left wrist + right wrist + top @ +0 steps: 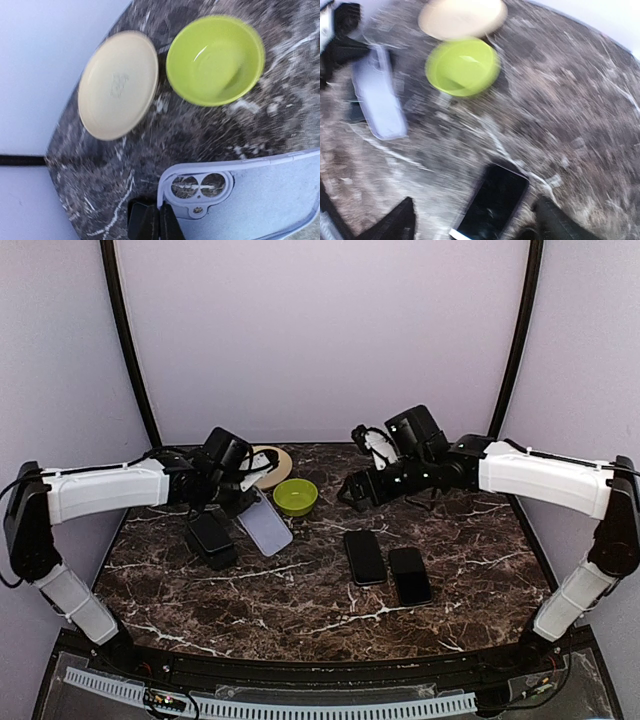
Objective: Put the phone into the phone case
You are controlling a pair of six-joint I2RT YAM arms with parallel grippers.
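One wrist view shows left pincer (159, 220) seemingly nipping the phone case (260, 195); right pincer (474, 212) gapes wide.

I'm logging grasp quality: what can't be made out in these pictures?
1. Left wrist: whether the shut left gripper actually pinches the phone case rim; the frame's bottom edge crops the fingers.
2. Right wrist: motion blur smears the phone, so its surface details are lost.
3. Top external: the left gripper hides the case's far end.

Left end effector (156, 220) pinched closed, right end effector (474, 212) spread wide
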